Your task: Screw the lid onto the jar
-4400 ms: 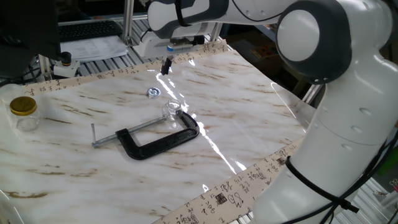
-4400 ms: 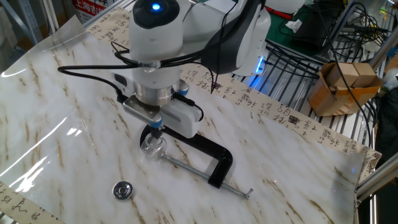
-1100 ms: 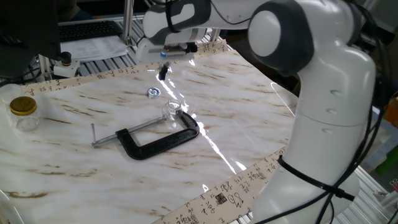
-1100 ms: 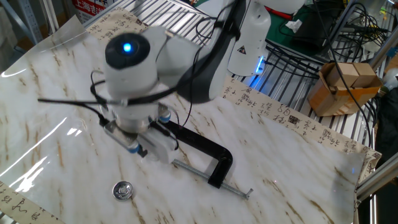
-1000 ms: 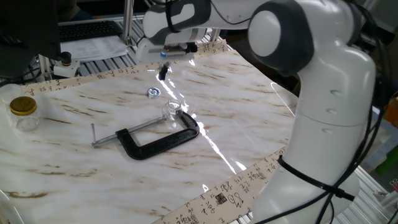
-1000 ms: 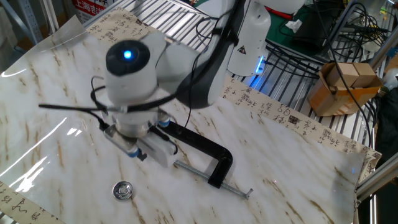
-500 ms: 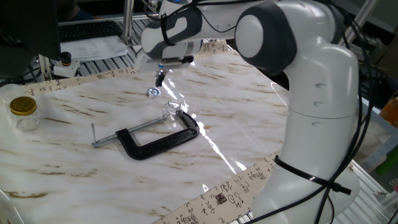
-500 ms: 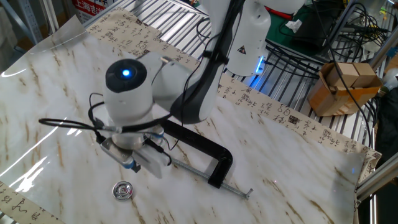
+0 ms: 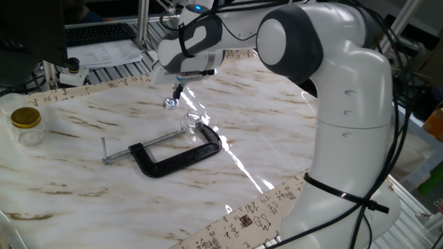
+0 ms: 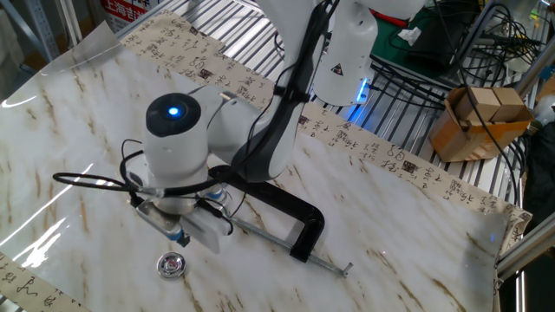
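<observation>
Gripper [image 9: 177,90] hangs just above the lid [image 9: 170,103], upper centre of frame; jaws' state cannot be told (too small, partly hidden). Lid lies flat on the desk [image 9: 277,131]. Jar [image 9: 191,124] stands at the C-clamp [image 9: 166,153], mid-frame.

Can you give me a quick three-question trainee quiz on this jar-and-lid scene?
1. True or false: the lid is already on the jar.
2. Multiple choice: the jar stands next to which tool? A) the black clamp B) a hammer C) a wrench
3. Fill in: the bigger jar at the table's edge has a ____-coloured top.

Key: 1 false, the lid lies flat on the table, apart from the jar, with the hand just above it. 2 A. 3 gold.
</observation>
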{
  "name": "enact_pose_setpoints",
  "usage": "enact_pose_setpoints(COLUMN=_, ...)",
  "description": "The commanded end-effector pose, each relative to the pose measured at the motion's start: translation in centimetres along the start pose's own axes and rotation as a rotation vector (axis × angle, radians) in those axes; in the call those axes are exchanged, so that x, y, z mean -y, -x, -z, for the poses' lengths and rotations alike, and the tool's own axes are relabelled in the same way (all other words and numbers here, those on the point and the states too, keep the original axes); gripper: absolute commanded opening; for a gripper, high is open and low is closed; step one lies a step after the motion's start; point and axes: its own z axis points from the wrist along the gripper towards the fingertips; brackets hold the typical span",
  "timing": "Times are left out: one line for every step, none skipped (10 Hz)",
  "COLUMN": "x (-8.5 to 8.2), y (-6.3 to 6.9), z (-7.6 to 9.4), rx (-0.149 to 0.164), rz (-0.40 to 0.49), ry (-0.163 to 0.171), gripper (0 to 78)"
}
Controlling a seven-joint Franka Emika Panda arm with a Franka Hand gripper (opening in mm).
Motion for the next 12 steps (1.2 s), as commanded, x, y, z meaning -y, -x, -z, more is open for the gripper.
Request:
enact_pose_setpoints(x=0.8, y=1.0, z=-1.8, rx=0.028, rz=0.009, ry=0.018, gripper=0.0)
enact_pose_setpoints(x=0.8, y=1.4, z=-2.0, rx=0.029, rz=0.008, ry=0.019, gripper=0.0)
enact_pose_setpoints(x=0.7, y=1.8, z=-2.2, rx=0.029, rz=0.007, ry=0.018, gripper=0.0)
enact_pose_setpoints(x=0.7, y=2.1, z=-2.3, rx=0.029, rz=0.007, ry=0.018, gripper=0.0)
enact_pose_setpoints(x=0.7, y=2.3, z=-2.4, rx=0.029, rz=0.008, ry=0.019, gripper=0.0)
enact_pose_setpoints(x=0.6, y=2.6, z=-2.8, rx=0.033, rz=0.006, ry=0.019, gripper=0.0)
enact_pose_setpoints(x=0.6, y=2.7, z=-2.8, rx=0.033, rz=0.006, ry=0.020, gripper=0.0)
enact_pose_setpoints(x=0.6, y=3.0, z=-3.0, rx=0.034, rz=0.005, ry=0.020, gripper=0.0)
enact_pose_setpoints(x=0.6, y=3.1, z=-3.1, rx=0.034, rz=0.005, ry=0.020, gripper=0.0)
enact_pose_setpoints(x=0.6, y=3.1, z=-3.3, rx=0.034, rz=0.004, ry=0.019, gripper=0.0)
enact_pose_setpoints(x=0.6, y=3.1, z=-3.4, rx=0.034, rz=0.003, ry=0.020, gripper=0.0)
enact_pose_setpoints(x=0.7, y=3.1, z=-3.9, rx=0.039, rz=-0.002, ry=0.021, gripper=0.0)
